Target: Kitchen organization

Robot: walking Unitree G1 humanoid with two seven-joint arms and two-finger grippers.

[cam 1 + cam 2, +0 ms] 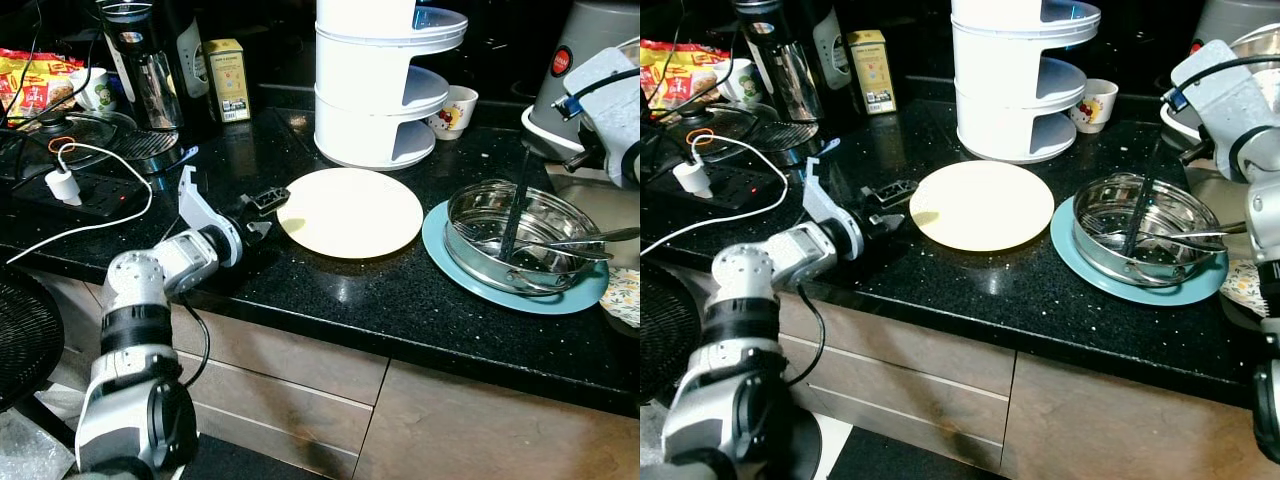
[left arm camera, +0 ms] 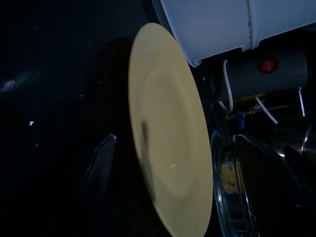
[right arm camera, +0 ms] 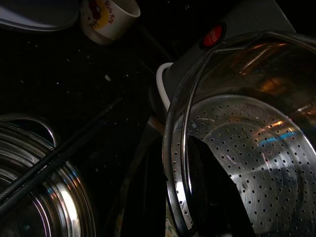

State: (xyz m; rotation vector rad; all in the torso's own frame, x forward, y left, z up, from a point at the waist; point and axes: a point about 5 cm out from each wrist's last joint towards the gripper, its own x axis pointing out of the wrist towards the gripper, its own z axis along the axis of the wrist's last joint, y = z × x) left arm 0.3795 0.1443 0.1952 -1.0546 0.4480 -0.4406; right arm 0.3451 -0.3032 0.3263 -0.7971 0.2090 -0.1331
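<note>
A cream plate (image 1: 350,212) lies flat on the black counter (image 1: 400,300). My left gripper (image 1: 260,212) hovers above the counter at the plate's left rim, open, with nothing between its fingers. To the right a steel bowl (image 1: 480,205) sits on a blue plate (image 1: 590,293). The bowl holds a spoon (image 1: 600,237) and a thin black stick (image 1: 515,210). At the far right, my right gripper (image 3: 175,163) is shut on the rim of a perforated steel colander (image 3: 247,163), one finger inside it and one outside.
A white tiered rack (image 1: 375,80) and a small printed cup (image 1: 452,110) stand behind the plates. A grey appliance (image 1: 585,60) is at the back right. On the left are a power strip with charger (image 1: 65,185), a yellow box (image 1: 228,78) and a glass jug (image 1: 145,60).
</note>
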